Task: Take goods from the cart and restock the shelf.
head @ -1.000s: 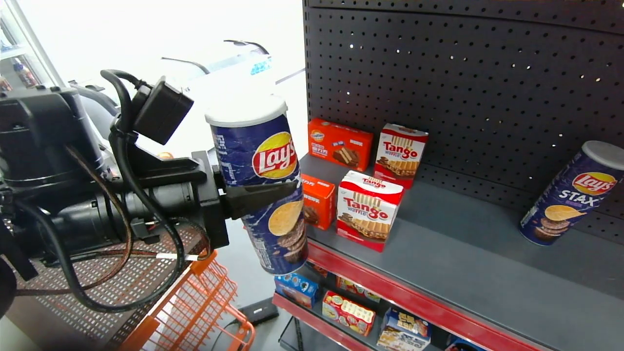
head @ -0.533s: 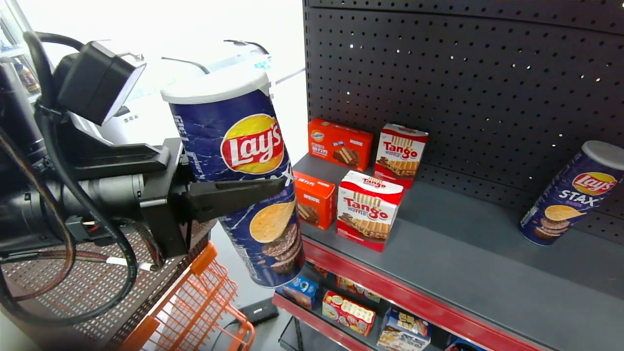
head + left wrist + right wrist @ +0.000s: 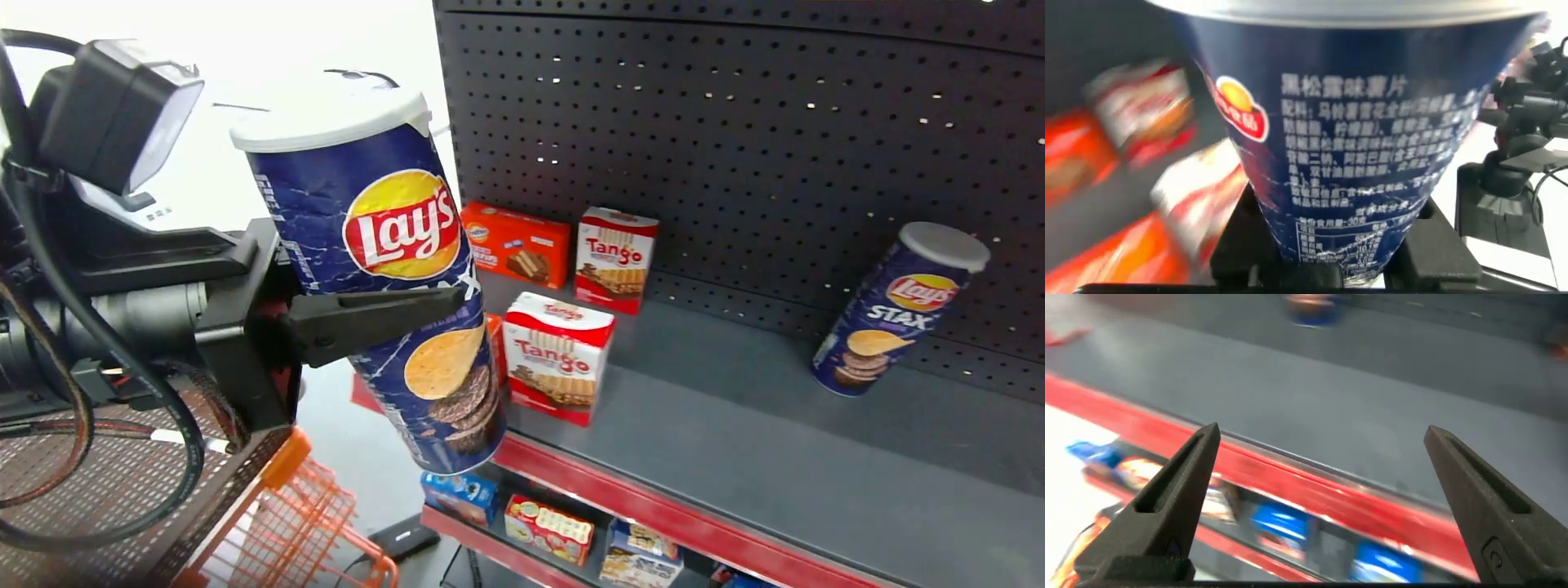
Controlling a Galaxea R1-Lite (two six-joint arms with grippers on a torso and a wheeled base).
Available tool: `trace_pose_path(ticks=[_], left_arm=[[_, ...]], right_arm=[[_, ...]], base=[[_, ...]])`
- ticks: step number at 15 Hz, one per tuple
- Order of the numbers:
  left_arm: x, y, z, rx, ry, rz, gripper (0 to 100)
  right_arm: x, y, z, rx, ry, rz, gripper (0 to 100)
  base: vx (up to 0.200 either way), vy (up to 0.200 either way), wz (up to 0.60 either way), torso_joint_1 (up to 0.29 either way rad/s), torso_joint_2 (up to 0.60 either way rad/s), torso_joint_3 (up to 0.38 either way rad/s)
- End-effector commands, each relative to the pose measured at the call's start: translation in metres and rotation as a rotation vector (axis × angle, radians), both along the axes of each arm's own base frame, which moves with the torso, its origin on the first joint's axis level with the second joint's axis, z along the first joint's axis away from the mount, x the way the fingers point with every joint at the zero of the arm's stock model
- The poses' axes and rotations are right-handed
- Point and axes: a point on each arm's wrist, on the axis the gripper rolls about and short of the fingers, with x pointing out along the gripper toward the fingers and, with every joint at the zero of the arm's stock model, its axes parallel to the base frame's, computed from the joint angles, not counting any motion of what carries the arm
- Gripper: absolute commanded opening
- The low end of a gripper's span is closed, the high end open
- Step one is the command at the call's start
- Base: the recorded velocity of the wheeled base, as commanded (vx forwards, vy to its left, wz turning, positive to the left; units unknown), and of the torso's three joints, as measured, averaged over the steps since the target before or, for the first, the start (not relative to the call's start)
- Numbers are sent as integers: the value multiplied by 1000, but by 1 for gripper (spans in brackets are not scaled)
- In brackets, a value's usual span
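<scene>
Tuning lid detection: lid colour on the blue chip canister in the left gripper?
White round lid on the dark blue chip canister; clearest in head view.

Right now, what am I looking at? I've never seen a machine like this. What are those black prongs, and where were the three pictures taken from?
This is a two-armed robot restocking a shop. The big picture comes from a camera on its head, looking down. There its left tool, a black two-finger clamp, holds a blue chip can, lid up, beside the grey shelf. The orange cart is below that arm. On the shelf sit two red-and-white wafer boxes, an orange box and a second can near the back panel. The other two pictures come from cameras on the wrists: one looks closely at the held can, the other looks between the open fingers of the right tool at the shelf's red edge.
</scene>
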Motion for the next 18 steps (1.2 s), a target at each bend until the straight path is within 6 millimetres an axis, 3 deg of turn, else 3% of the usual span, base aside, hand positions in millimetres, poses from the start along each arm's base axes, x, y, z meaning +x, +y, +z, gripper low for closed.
trace_pose_path(ticks=[1, 7, 18], left_arm=[[-2, 0, 4, -8, -17, -5, 0], [-2, 1, 4, -8, -16, -10, 0], [-2, 2, 4, -8, -16, -18, 0]], right_arm=[[0, 0, 0, -1, 1, 0, 100], [0, 0, 0, -1, 1, 0, 100], [0, 0, 0, -8, 11, 13, 100]], base=[[0, 0, -600, 12, -2, -2], [0, 0, -600, -2, 1, 4], [0, 0, 0, 0, 0, 0]])
